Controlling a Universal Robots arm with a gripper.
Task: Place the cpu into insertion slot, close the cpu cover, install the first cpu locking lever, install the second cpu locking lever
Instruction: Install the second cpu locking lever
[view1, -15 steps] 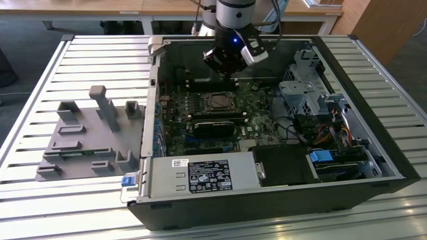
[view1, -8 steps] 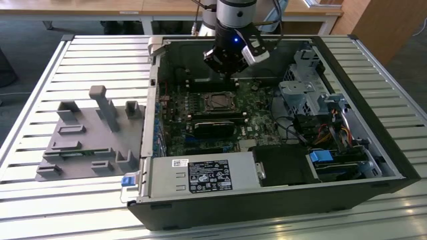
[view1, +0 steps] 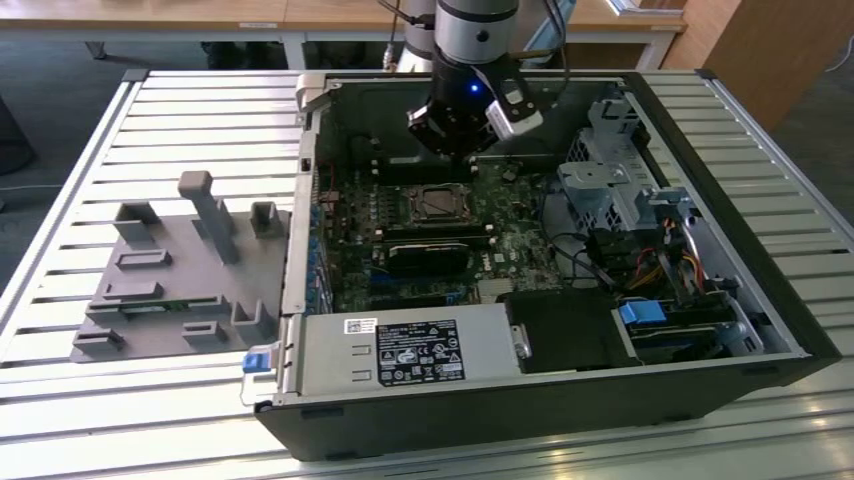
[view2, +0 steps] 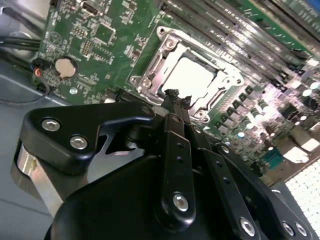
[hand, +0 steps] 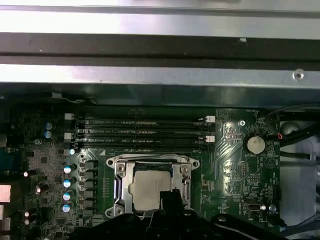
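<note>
1. A slatted metal table (view1: 80, 180) carries the whole scene in the exterior view, its pale ribs running across under everything.
2. An open computer case (view1: 747, 300) lies on its side on the table, with the green motherboard (view1: 527, 225) exposed inside.
3. A grey fixture tray (view1: 147, 290) with upright posts sits on the table at the exterior view's left, just beside the case wall.
4. The arm (view1: 474, 30) comes down into the case from above; its gripper (view1: 461, 150) hangs over the board, just beyond the socket as the exterior view sees it.
5. A labelled power supply box (view1: 400, 350) fills the near corner of the case.
6. The insertion slot (hand: 150, 187) lies below the row of long black memory slots (hand: 142, 130) on the board, its rim under the frame.
7. The cpu cover (hand: 120, 182), a silvery frame, appears to lie flat down around the chip, though whether it is latched is hard to judge.
8. The cpu (view2: 187, 80) sits seated in the slot, its pale metal face showing through the cover's cut-out in both wrist views.
9. The gripper's fingers (view2: 175, 102) are pressed together, pinching nothing, with their dark tips hovering at the edge of the cover; contact cannot be made out.
10. A round coin battery (hand: 255, 145) sits on the board beside the socket.
</note>
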